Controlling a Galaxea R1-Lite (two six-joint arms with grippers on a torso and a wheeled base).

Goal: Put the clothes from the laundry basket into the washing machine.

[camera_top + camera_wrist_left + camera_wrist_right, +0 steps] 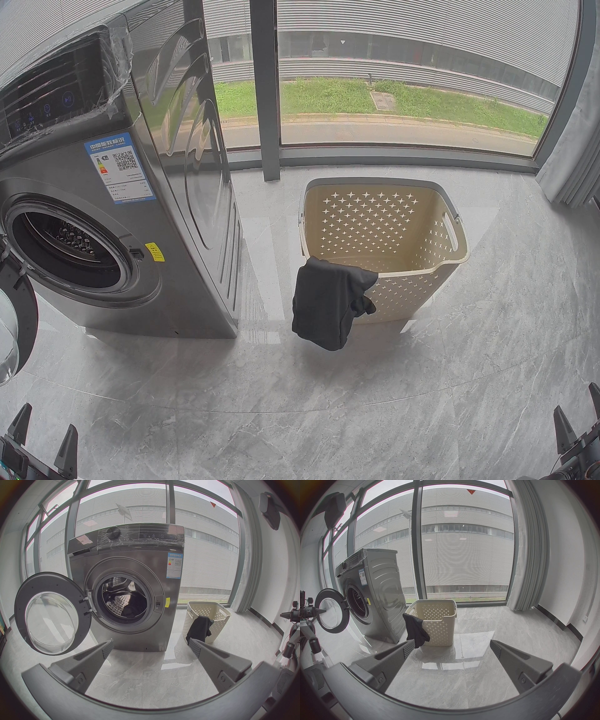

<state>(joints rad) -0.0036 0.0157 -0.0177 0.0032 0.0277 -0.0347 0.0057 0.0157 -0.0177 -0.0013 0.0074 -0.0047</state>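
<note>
A cream laundry basket stands on the floor before the window. A black garment hangs over its near left corner, down the outside wall. To the left stands the grey washing machine, its round door swung open and the drum dark inside. My left gripper is open, low at the near left. My right gripper is open, low at the near right. Both hold nothing.
Grey tiled floor lies open between me and the basket. A window wall runs behind, with a pillar between machine and basket. A curtain hangs at the far right.
</note>
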